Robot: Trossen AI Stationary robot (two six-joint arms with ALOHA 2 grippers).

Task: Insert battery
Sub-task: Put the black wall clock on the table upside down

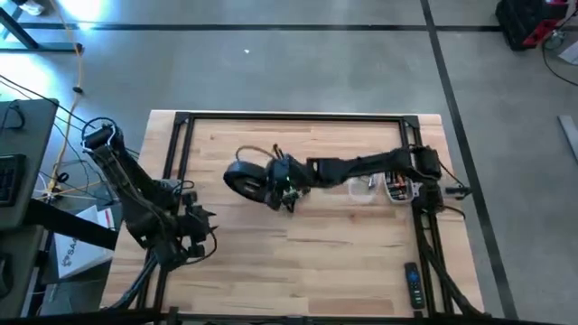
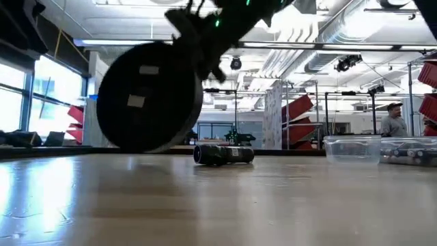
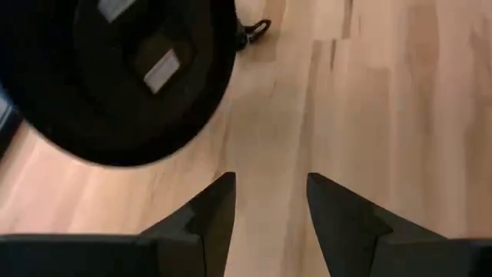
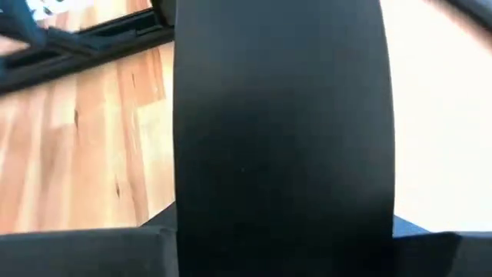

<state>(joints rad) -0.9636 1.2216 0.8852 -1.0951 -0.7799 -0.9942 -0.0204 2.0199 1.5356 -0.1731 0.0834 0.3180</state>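
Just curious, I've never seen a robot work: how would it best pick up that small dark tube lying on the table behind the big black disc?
Probably around the middle of the tube, coming straight down from above. It lies flat on its side on the table, so its long, rounded sides are free for two fingers to close across it.
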